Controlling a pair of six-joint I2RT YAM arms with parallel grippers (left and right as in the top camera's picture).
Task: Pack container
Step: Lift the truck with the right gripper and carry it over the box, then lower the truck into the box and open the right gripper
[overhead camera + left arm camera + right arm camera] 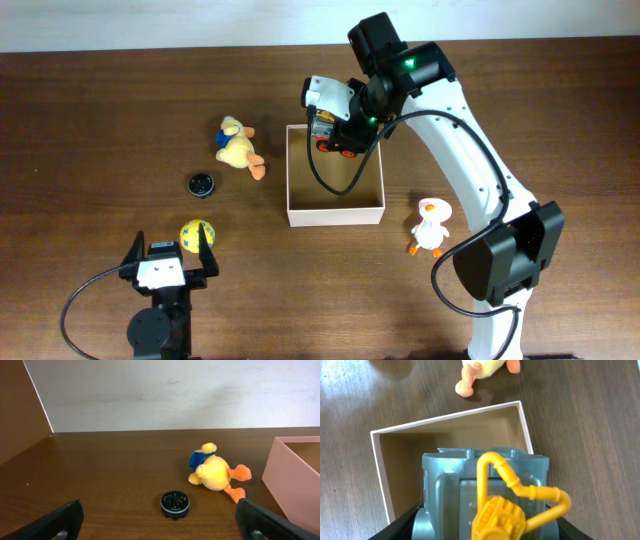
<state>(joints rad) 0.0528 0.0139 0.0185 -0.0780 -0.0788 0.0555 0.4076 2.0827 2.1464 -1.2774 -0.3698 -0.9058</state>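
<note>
The right arm's gripper (pixel 335 140) is clamped on a grey plastic toy machine with a yellow bent pipe and orange wheels (pixel 485 490), its dark fingers pressed to the toy's two sides. It holds the toy over the far part of the container (pixel 290 200), a square, shallow, open-topped box with thin white walls and a tan cardboard-like floor that stands mid-table. The toy does not touch the floor. Only bare tan floor shows around the toy, with a loop of the arm's black cable hanging over it.

The left arm's gripper (pixel 170 252) sits well apart from the container, beyond its near-left corner, fingers spread wide with nothing between them. A yellow ball with dark markings (pixel 197 235) lies between that gripper and the container.

A yellow plush duck with orange feet and a blue patch (pixel 215 470) lies just beside the container's left wall. A small black ridged disc (pixel 175 504) lies farther out on the same side. A white toy duck with orange beak and feet (pixel 430 225) stands near the container's right wall, by its near corner.

Any lettering on the toys is too small to read.
</note>
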